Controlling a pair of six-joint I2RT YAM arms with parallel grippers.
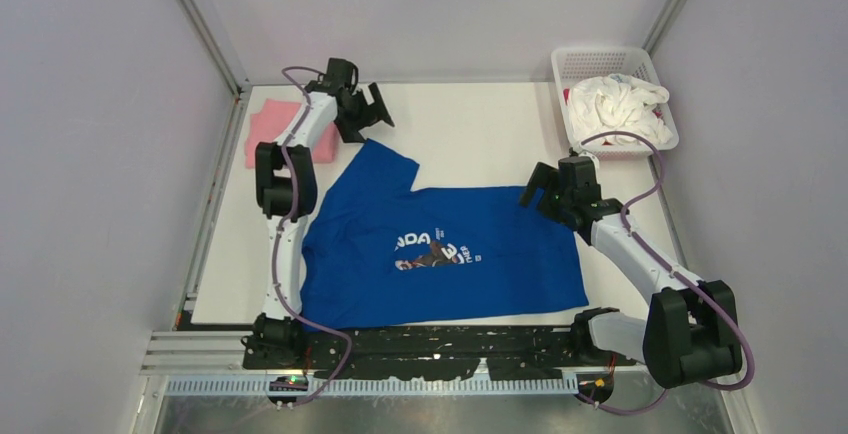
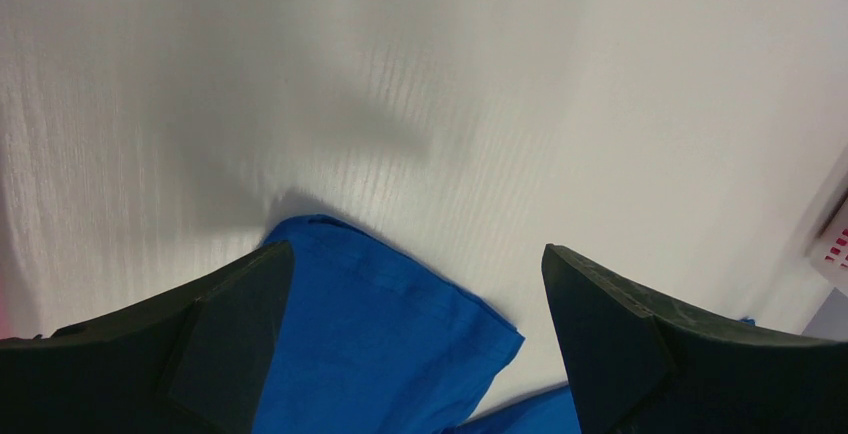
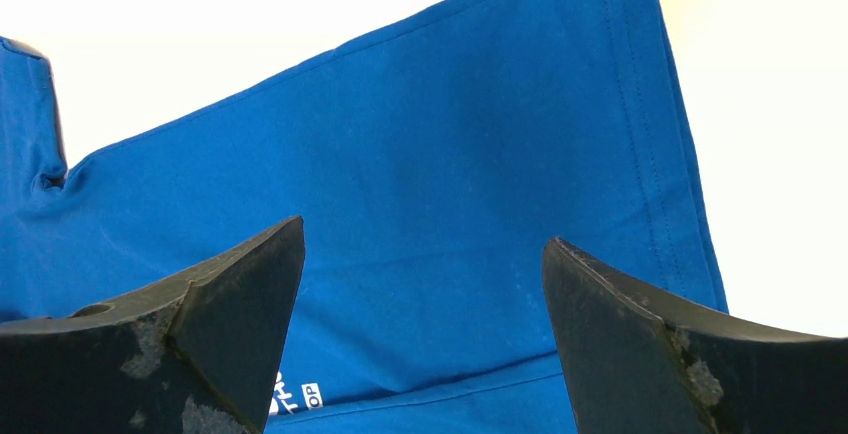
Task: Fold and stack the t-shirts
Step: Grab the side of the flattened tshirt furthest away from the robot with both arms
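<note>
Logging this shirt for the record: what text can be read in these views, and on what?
"NDA": white letters in the chest print on the blue t-shirt; letters before them do not show.
"OP": small white box at the print's edge, right wrist view.
Other print lettering: too small to read.

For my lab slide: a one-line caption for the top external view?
Left claw and right claw, both open, above the spread blue t-shirt; pink t-shirt and basket behind.

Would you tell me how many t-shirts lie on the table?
2: blue t-shirt spread mid-table; pink t-shirt folded far left. White cloth in the basket may be others.
</note>
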